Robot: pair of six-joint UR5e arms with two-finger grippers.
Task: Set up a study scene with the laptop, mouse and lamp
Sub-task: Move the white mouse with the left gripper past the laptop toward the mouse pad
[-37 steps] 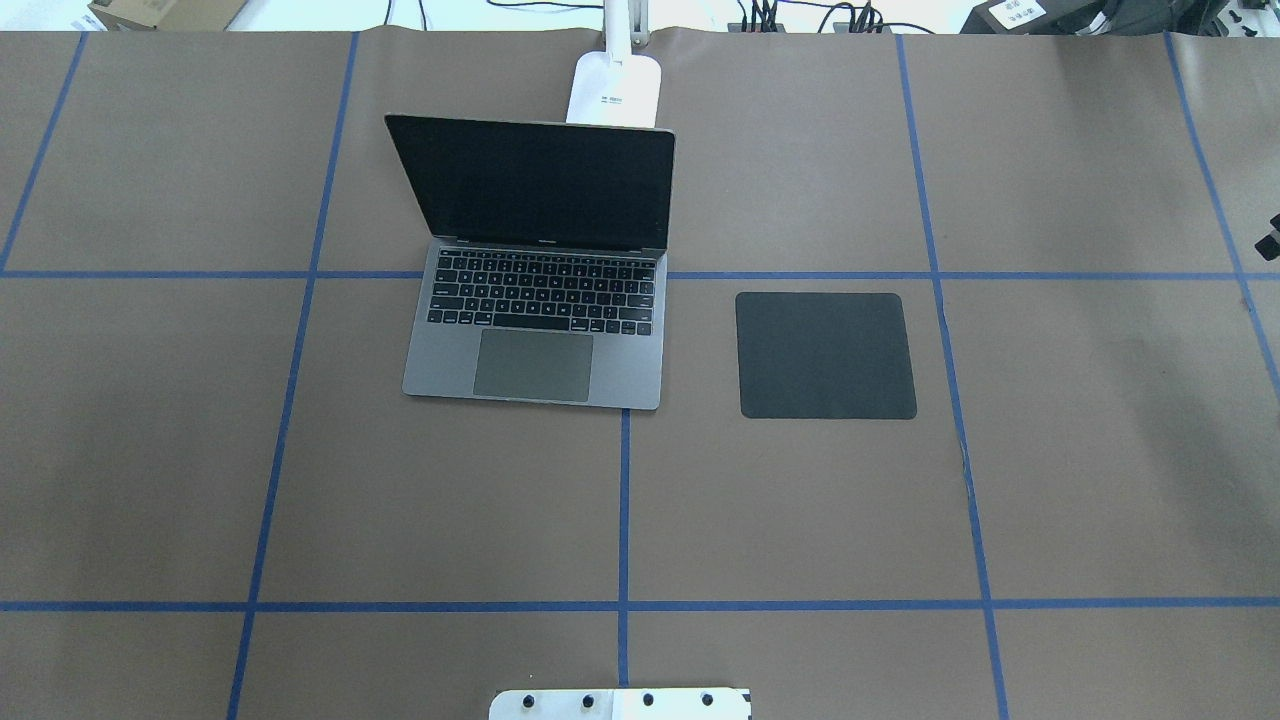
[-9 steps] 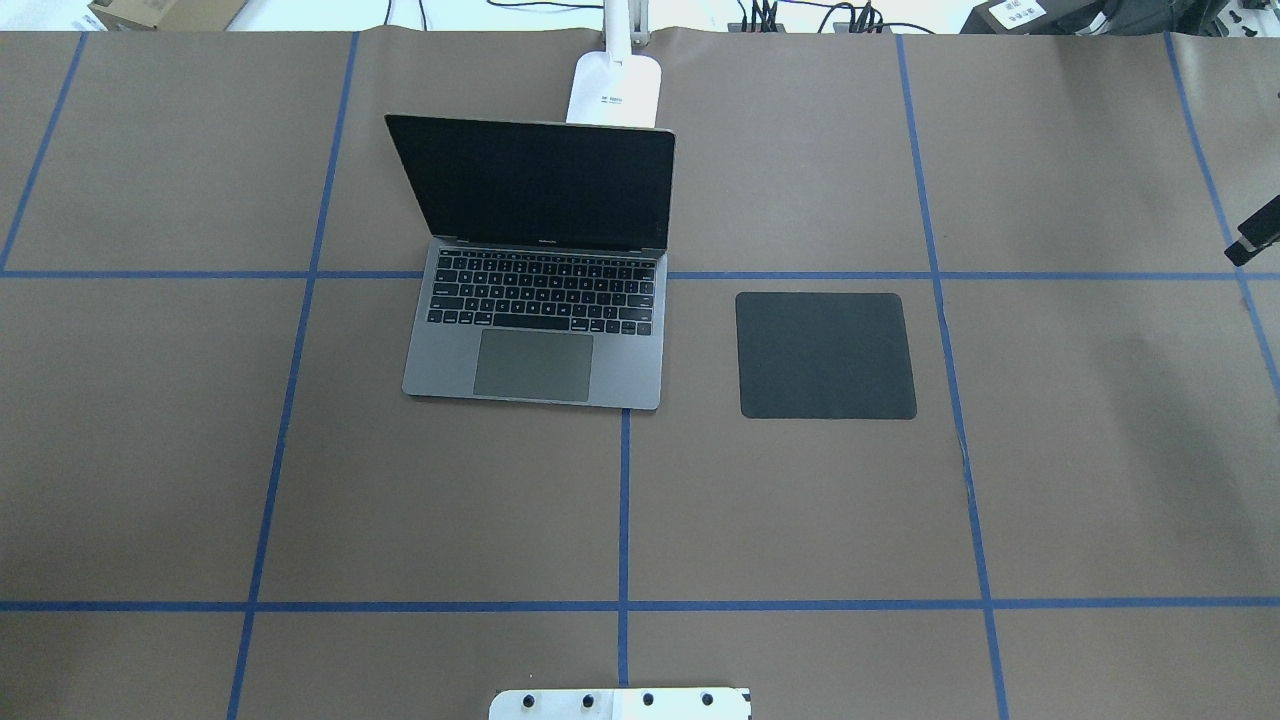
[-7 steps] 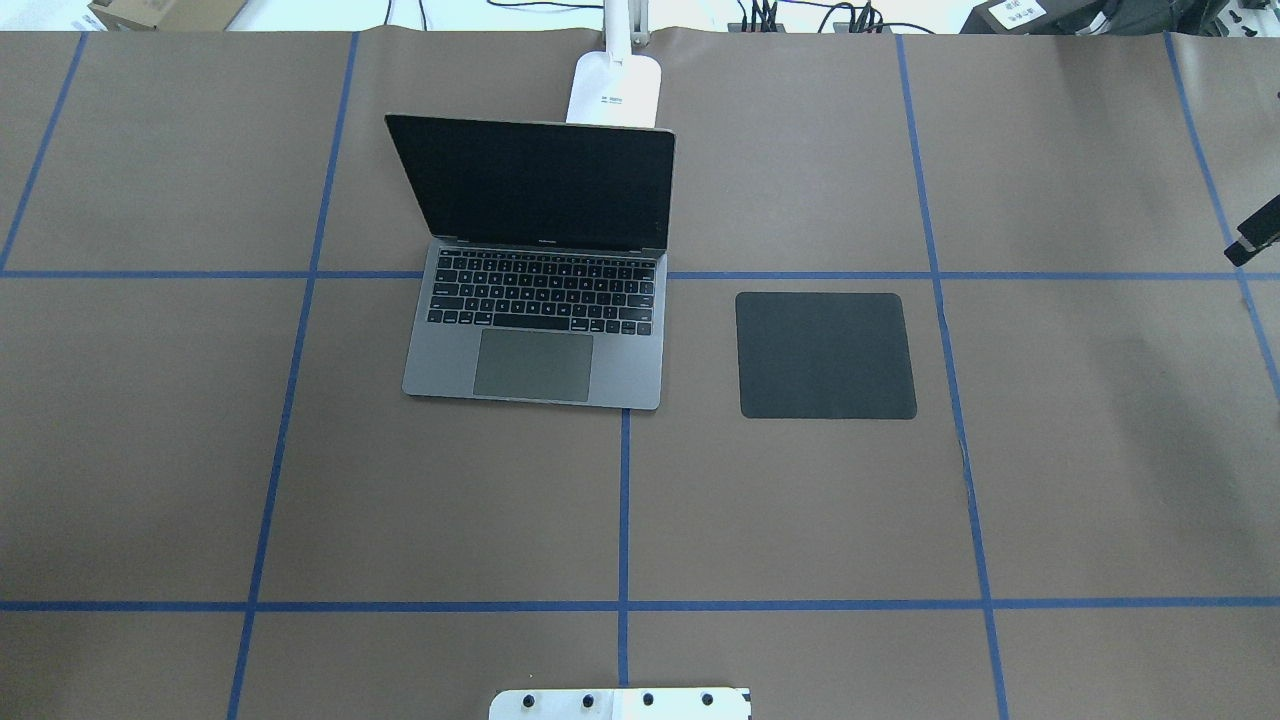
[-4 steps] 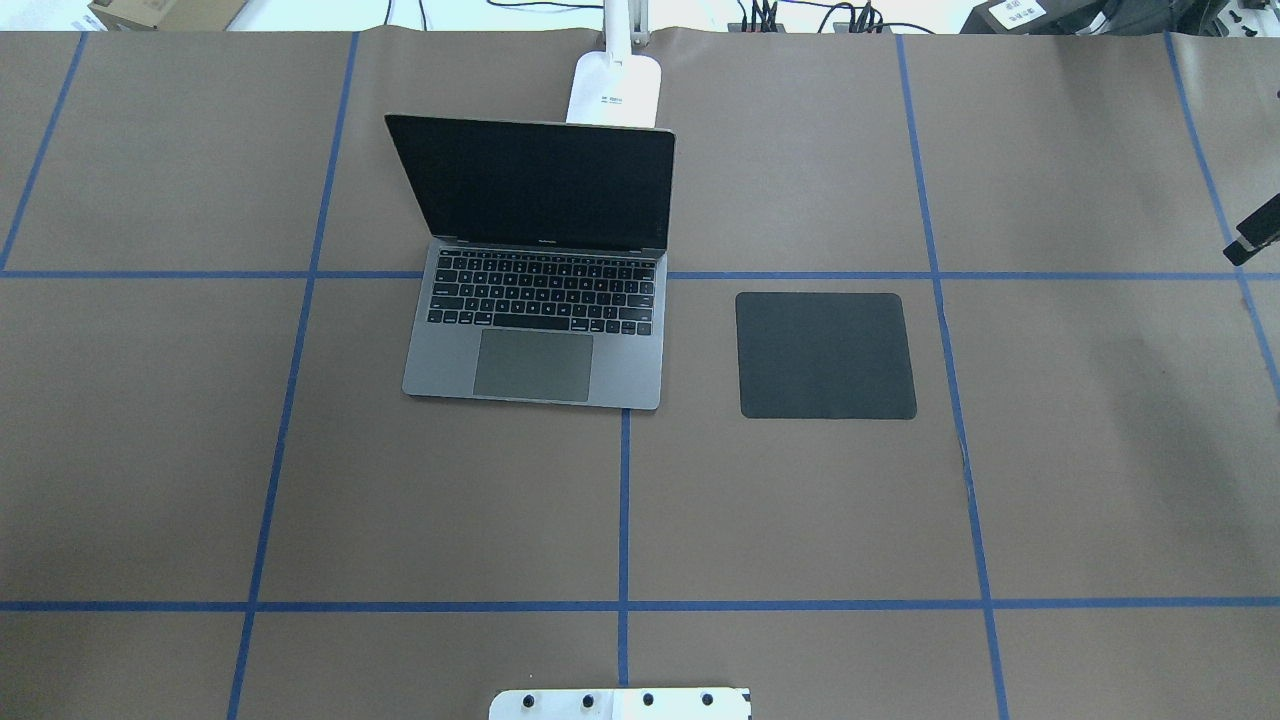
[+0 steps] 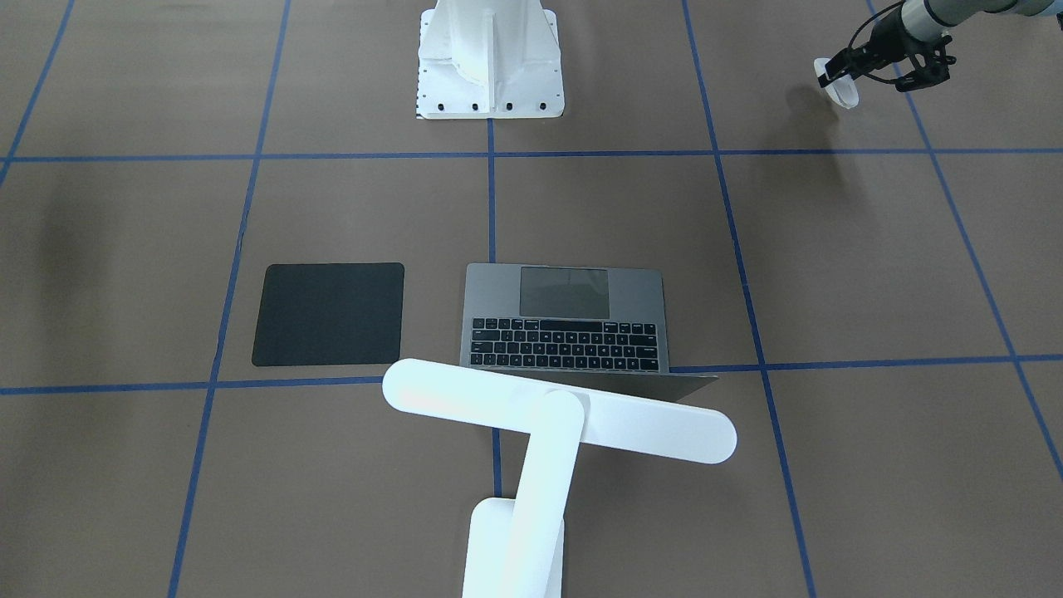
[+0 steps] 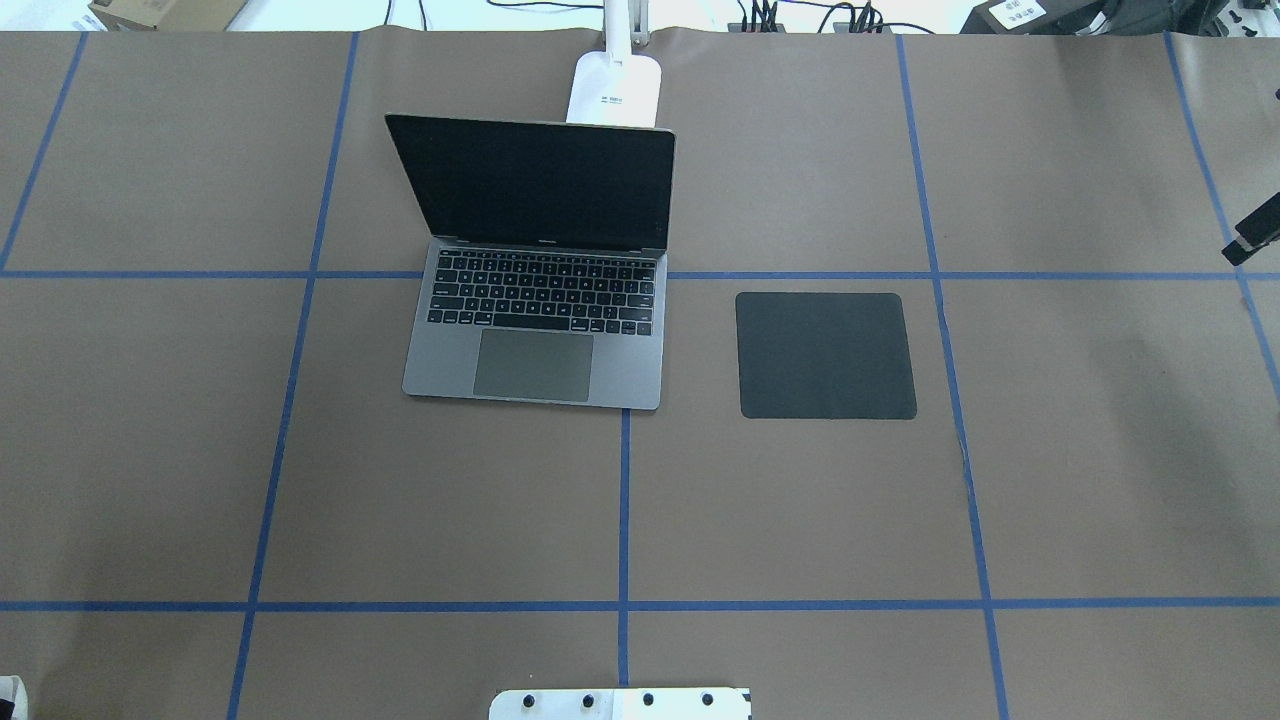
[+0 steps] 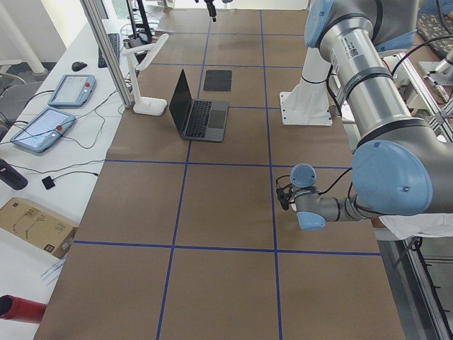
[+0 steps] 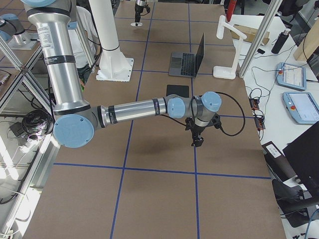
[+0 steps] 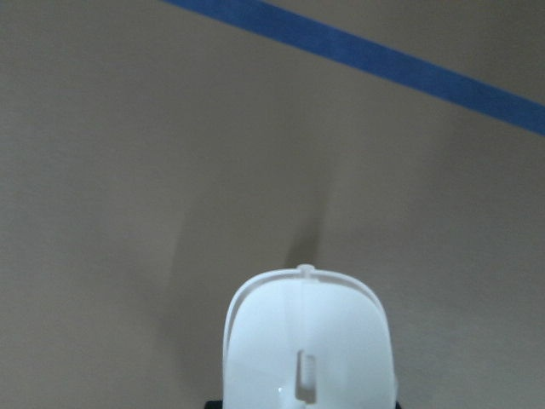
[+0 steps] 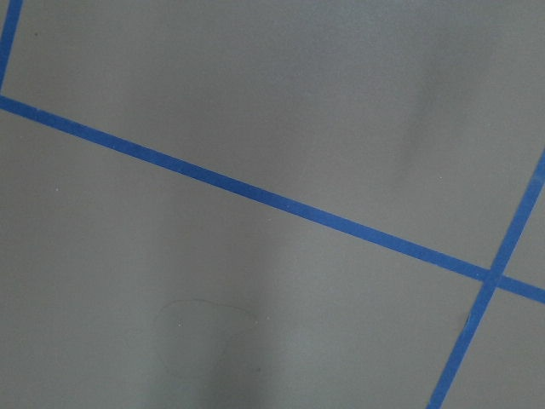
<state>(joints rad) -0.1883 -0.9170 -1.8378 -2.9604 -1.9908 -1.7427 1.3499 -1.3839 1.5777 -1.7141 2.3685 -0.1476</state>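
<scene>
The small white shiny mouse (image 5: 844,91) is held tight by the left gripper (image 5: 835,73), well apart from the flat black square mat (image 5: 329,314). It should be laid down flat there, gently, beside the open dark-grey laptop (image 5: 567,320). How wide the right gripper (image 6: 1245,248) is cannot be told.

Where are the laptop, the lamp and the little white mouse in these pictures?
laptop (image 6: 532,365), overhead view, on its grey trackpad.
lamp (image 5: 448,394), front-facing view, on its long bar head.
mouse (image 9: 289,332), left wrist view, on its white body.
</scene>
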